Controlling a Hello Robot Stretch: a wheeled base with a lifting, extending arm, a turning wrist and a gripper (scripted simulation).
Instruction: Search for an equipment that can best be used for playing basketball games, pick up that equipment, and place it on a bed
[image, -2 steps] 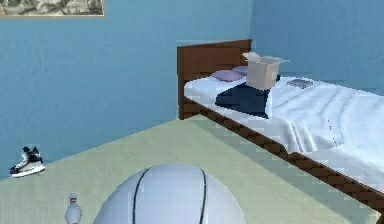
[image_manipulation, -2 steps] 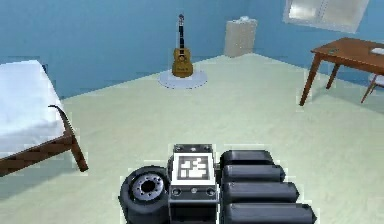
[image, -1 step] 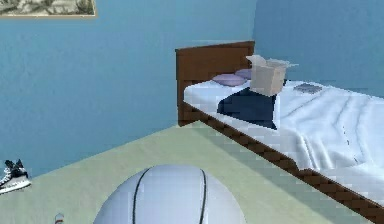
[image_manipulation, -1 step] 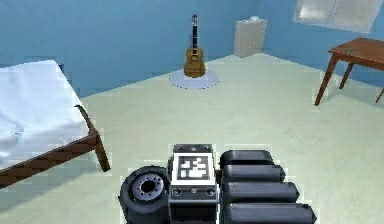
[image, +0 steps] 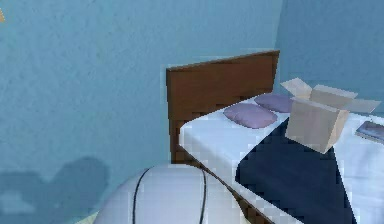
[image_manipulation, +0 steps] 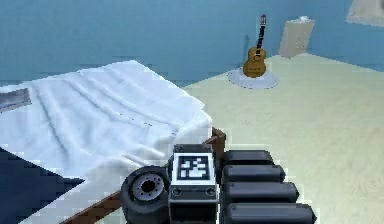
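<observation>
A large pale ball with dark curved seam lines, shaped like a basketball, fills the bottom middle of the forward view, close to the camera. Behind it stands a bed with a brown headboard, white sheet, dark blue blanket and purple pillows. In the arm side view the bed's white sheet spreads over the left half. The arm's dark segments and a white marker square sit at the bottom edge, with the gripper's dark round body beside the bed's corner. I cannot tell whether it holds anything.
An open cardboard box stands on the bed near the pillows. Blue walls close in behind the headboard. In the arm side view a guitar stands on a round mat by the far wall, next to a beige object. Pale floor lies to the right.
</observation>
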